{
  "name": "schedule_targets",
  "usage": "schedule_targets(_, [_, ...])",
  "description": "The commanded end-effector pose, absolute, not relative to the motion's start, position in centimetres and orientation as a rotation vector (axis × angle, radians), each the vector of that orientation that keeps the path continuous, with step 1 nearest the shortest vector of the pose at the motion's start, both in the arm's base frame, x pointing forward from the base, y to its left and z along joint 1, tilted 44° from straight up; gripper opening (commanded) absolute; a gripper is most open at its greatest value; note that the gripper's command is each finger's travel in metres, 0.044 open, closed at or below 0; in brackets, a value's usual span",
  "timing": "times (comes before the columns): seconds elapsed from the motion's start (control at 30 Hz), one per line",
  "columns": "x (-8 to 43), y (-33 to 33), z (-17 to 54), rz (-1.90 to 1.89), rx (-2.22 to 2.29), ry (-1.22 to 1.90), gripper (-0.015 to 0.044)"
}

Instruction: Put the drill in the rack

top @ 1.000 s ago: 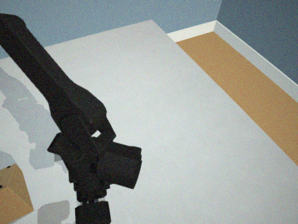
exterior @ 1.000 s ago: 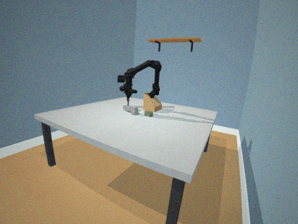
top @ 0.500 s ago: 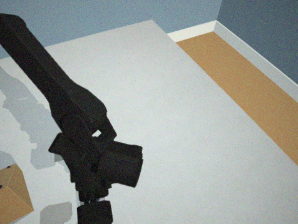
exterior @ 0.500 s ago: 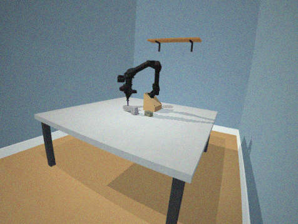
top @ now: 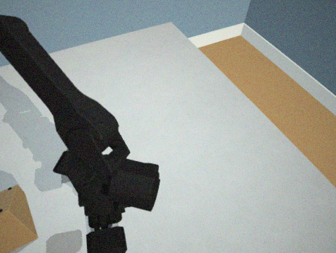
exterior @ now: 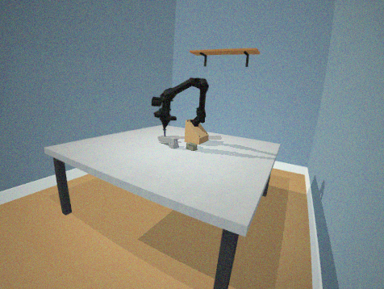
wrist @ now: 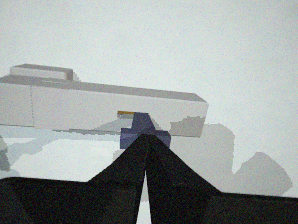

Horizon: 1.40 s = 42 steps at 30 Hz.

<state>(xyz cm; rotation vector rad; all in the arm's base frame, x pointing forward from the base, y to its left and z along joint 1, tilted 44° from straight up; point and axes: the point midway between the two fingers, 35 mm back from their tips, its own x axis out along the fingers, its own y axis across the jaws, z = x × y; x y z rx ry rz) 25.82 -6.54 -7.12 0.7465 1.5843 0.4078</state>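
Observation:
My gripper (exterior: pixel 164 128) (wrist: pixel 147 141) is shut, its fingertips together on top of a dark blue key (exterior: pixel 164 132). The key has a wide head, and its narrower blade reaches down into a slot of a long pale grey block (exterior: pixel 164 140) (wrist: pixel 75 107). An orange strip (wrist: pixel 125 113) shows in the slot beside the blade; I cannot tell if it is part of the drill. The drill is otherwise not recognisable. A small grey-green block (exterior: pixel 191 146) beside the wooden stand may be the rack; I cannot tell. The top view cuts off the fingertips.
The arm stands behind a wooden wedge-shaped stand (top: pixel 18 226) (exterior: pixel 196 135), to the right of the grey block in the exterior view. A raised part (wrist: pixel 40 71) sits along the block's far side. The table (top: pixel 226 169) (exterior: pixel 161 173) ends well beyond them. A wall shelf (exterior: pixel 226 52) hangs high behind.

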Motion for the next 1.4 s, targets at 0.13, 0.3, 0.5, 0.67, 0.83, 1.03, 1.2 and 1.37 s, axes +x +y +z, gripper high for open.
schedule_targets(0.13, [25.1,-5.2,-7.9,0.424,0.753,1.617,0.0000])
schedule_targets(0.3, [25.0,-5.0,-8.1,0.424,0.754,1.617,0.0000])
schedule_targets(0.5, [25.0,-4.9,-8.2,0.424,0.754,1.617,0.0000])
schedule_targets(0.67, [25.0,-4.7,-8.3,0.424,0.754,1.617,0.0000])
schedule_targets(0.83, [25.0,-4.5,-8.4,0.424,0.754,1.617,0.0000])
schedule_targets(1.03, [24.9,-4.2,-8.6,0.425,0.754,1.617,0.0000])
schedule_targets(1.2, [24.9,-3.9,-8.8,0.425,0.754,1.617,0.0000])
schedule_targets(1.37, [25.1,-4.3,-8.5,0.424,0.753,1.617,0.0053])
